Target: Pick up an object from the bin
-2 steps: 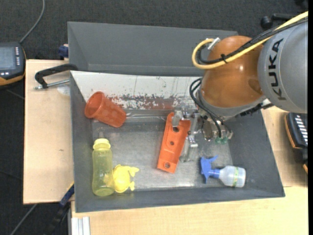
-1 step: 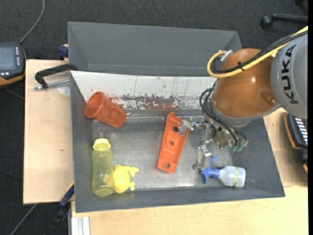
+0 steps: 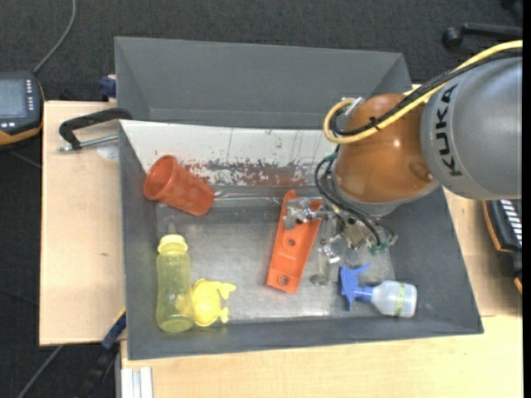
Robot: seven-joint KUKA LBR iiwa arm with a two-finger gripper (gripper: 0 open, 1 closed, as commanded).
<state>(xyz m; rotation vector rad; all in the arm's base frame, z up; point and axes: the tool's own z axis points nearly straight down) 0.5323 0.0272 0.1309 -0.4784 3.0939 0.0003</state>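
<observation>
- Five loose things counted in the grey metal bin (image 3: 249,77), one of each kind, spread out rather than heaped.
- One orange-red cup (image 3: 178,186), on its side at the back left, wider end toward the left wall.
- One yellow bottle (image 3: 172,287), lying lengthwise along the left side, cap end toward the back.
- One small yellow toy (image 3: 209,301) (exact kind hard to make out), touching the yellow bottle's right side near the front.
- One flat orange bar (image 3: 293,254) with holes in it, lying aslant in the middle of the floor, upper end toward the back wall.
- One small clear bottle (image 3: 390,297) with a blue nozzle (image 3: 355,287), at the front right, nozzle end pointing left.
- Gripper (image 3: 330,243): low in the bin, just right of the flat orange bar and just behind the blue nozzle. Looks close against the bar's upper end, contact not certain. How far open: cannot tell from this angle.
- Above it, a rounded orange cover (image 3: 382,160) on the wrist, with dark cables beneath and a yellow cable (image 3: 431,77) looping over. Grey arm (image 3: 481,131) reaching in from the right.
- Bin floor: bare, scuffed grey metal, with reddish specks (image 3: 249,172) streaked low along the back wall.
- Around the bin: light wooden board, with dark floor (image 3: 249,7) beyond.
</observation>
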